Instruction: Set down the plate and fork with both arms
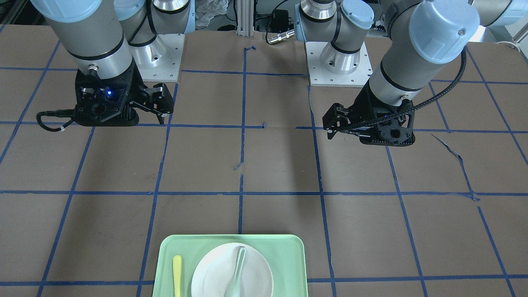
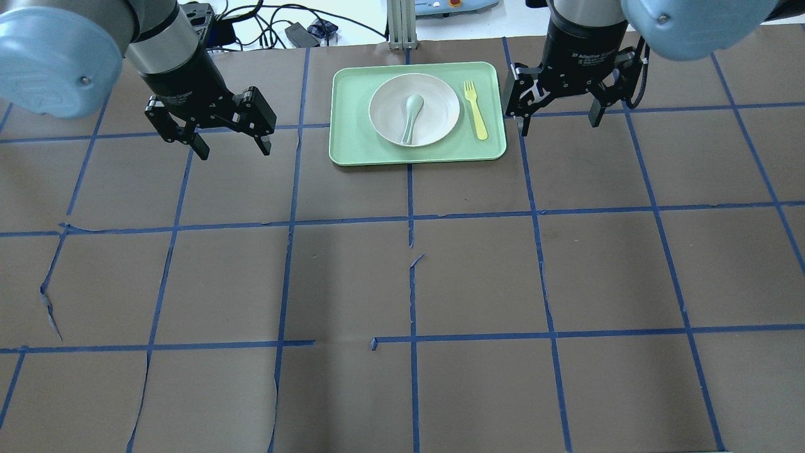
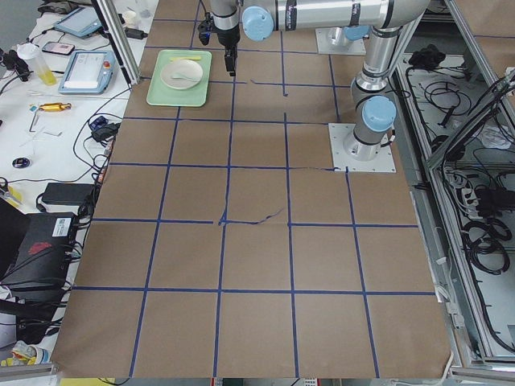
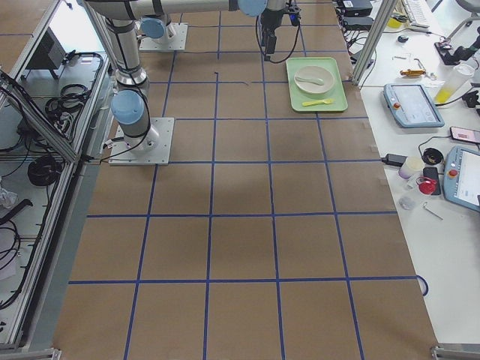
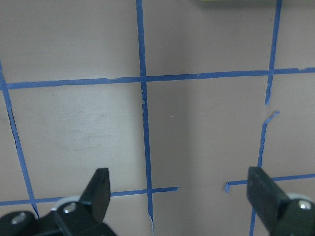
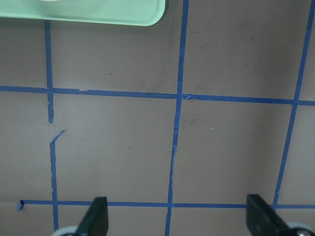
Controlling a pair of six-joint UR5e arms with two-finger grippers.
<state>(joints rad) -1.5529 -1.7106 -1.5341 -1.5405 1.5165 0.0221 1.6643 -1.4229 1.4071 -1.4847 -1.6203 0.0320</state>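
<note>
The off-white plate [image 2: 437, 100] lies on the light-green tray [image 2: 352, 150] at the table's far middle and shows in the front view [image 1: 214, 272] too. The yellow fork [image 2: 476, 111] lies on the tray to the plate's right, and is seen in the front view [image 1: 177, 274] too. My left gripper [image 2: 234, 150] is open and empty, hovering over bare table left of the tray. My right gripper [image 2: 560, 124] is open and empty, just right of the tray and near the fork. Both wrist views show wide-open fingers [image 5: 101, 184] [image 6: 98, 211] over brown table.
A pale grey-green spoon [image 2: 410, 118] lies on the plate. The brown table carries a grid of blue tape [image 2: 412, 217], torn in places. The tray's corner [image 6: 98, 14] shows at the top of the right wrist view. Operators' gear lies on side benches [image 3: 80, 72].
</note>
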